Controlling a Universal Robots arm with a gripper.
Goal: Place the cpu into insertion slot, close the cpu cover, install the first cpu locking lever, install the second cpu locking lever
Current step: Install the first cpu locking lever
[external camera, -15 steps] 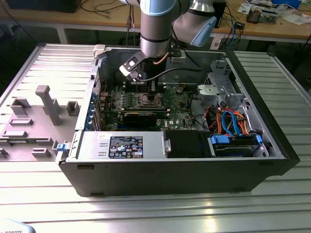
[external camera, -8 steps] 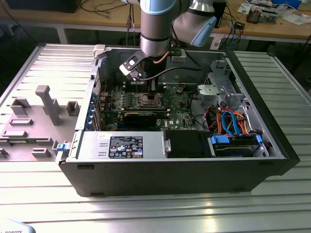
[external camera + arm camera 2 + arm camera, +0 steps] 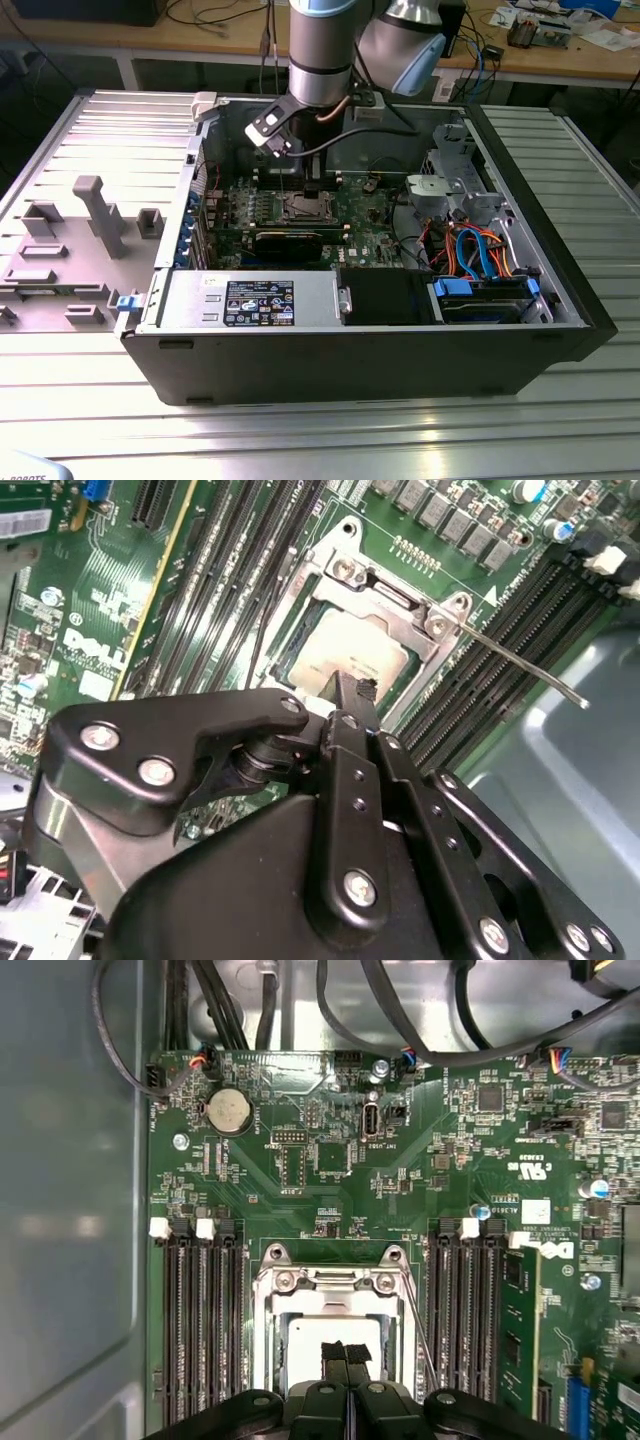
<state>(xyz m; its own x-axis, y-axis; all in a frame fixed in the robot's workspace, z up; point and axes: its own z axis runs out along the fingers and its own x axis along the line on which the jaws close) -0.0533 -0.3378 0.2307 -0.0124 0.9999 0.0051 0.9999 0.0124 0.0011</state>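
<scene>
Exterior view's left: a grey side panel (image 3: 90,200) is being carried flat by the slatted metal desk (image 3: 300,430), moulded fixtures up. Just beside it, toward the exterior view's right, the open computer case (image 3: 350,365) is being supported on the same desk. A power supply (image 3: 250,300) is being housed along its near wall.

Mid-case: the green motherboard (image 3: 240,215) is being overhung by the arm (image 3: 320,50), which is being held down into the case from above. The insertion slot (image 3: 304,207) is being covered directly beneath it.

In both wrist views the end effector (image 3: 346,1352) is being held clenched. Its fingertips (image 3: 350,710) are being pressed together, with nothing being seen between them. The cpu (image 3: 305,1345) is being seated in the insertion slot, silver top up. It is being framed by the cpu cover (image 3: 330,1303), which is being shown lowered flat around it. The fingertips are being poised over the cpu's top, near one edge of the cover's window; whether they are touching it cannot be told.

A thin wire lever (image 3: 520,660) is being seen standing out from one socket corner, across the black memory slots (image 3: 195,1330) that are flanking the socket on both sides.

Exterior view's right: a drive cage (image 3: 450,190) and blue and orange cables (image 3: 470,250) are being housed at that end of the case.
</scene>
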